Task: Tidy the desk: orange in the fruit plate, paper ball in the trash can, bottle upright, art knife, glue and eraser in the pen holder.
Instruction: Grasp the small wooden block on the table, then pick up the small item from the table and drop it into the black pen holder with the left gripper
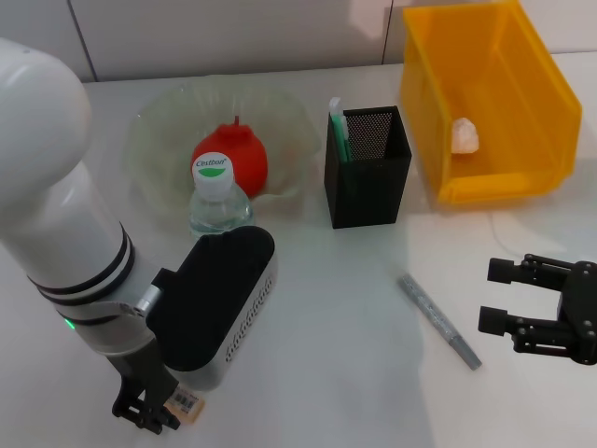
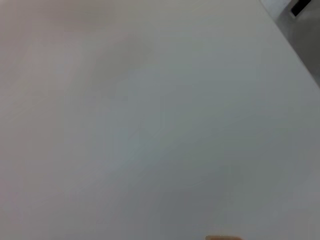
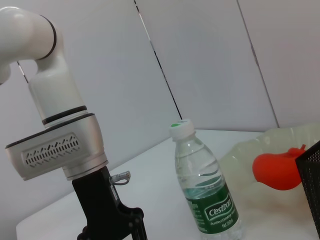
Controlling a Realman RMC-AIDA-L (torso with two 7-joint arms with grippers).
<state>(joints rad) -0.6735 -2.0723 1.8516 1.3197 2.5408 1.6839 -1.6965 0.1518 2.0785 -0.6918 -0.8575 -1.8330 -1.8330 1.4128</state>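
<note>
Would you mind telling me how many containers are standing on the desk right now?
3: the clear fruit plate at the back left, the black mesh pen holder in the middle, and the yellow trash bin at the back right. None appears hidden.

Even, bright overhead light falls on the white desk (image 1: 326, 308), throwing only soft grey shadows beside the pen holder (image 1: 368, 168) and under the left arm (image 1: 65, 215), while the left wrist view is a blurred, featureless pale wash and the right wrist view stays crisp.
</note>
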